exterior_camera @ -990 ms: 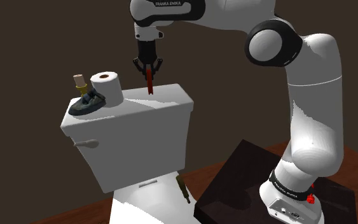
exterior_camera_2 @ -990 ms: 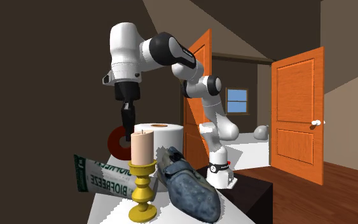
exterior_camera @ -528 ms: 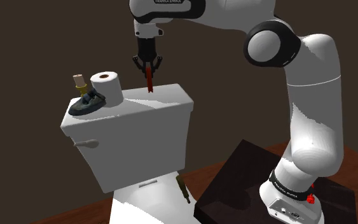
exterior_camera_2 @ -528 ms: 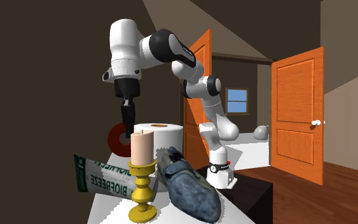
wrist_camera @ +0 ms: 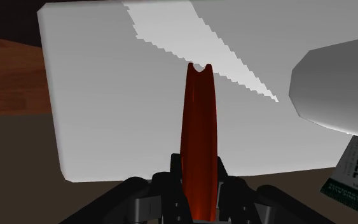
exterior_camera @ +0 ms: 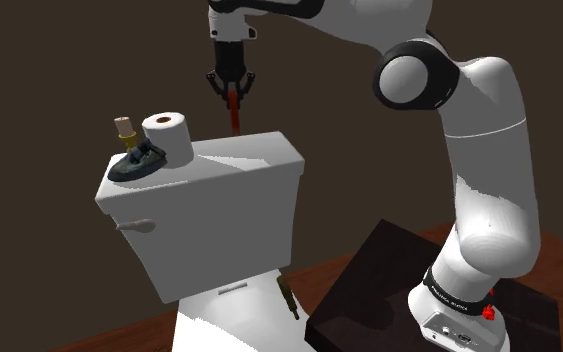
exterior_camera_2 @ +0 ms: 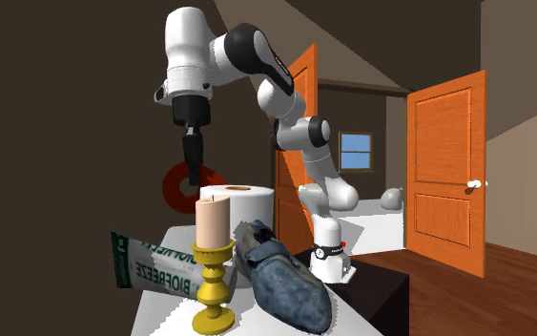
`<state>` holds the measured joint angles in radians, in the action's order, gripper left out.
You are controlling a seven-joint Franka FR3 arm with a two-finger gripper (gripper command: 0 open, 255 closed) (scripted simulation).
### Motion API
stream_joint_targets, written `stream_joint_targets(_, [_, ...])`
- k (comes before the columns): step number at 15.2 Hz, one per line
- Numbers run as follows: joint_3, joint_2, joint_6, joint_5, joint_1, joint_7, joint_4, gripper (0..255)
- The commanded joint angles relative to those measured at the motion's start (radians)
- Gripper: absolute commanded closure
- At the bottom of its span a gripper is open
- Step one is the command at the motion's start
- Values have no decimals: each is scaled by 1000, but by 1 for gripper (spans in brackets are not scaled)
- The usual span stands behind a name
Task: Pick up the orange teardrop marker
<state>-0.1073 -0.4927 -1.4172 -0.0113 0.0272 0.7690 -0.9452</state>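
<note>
While the gripper (exterior_camera: 232, 92) points straight down over the white toilet tank (exterior_camera: 209, 215), we see its two black fingers drawn in narrow on the upper part of the red-orange teardrop marker (exterior_camera: 234, 117), clasping it from both sides. In the shoulder view the marker hangs edge-on, a thin strip above the rear part of the tank's flat lid. Its lower tip seems just clear of the lid, though we cannot be sure. In the second exterior view we read it as a ring with a hole through it, hanging below the fingers and above the tank, partly hidden by the toilet paper roll (exterior_camera_2: 242, 203). In the wrist view it runs out from between the fingers, with the pale lid beyond it.

On the tank lid, at the end above the flush handle (exterior_camera: 137, 226), we find the roll standing upright, a cream candle (exterior_camera_2: 213, 220) in a yellow holder (exterior_camera_2: 215, 284), and a dark blue-grey shoe (exterior_camera_2: 283, 279). A green and white packet (exterior_camera_2: 154, 264) lettered BIOFREEZE lies on that same end, just beside the holder. Beside the tank and lower down, the dark stand (exterior_camera: 379, 290) carries the white arm (exterior_camera: 489, 180). Well beyond the tank we see two orange doors (exterior_camera_2: 447, 181).
</note>
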Motion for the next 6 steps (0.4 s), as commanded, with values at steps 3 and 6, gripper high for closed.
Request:
stream_joint_targets(3, [0,-75,106,7,10,5,181,255])
stream_joint_targets(6, [1,-107,145,9,15,7,252,255])
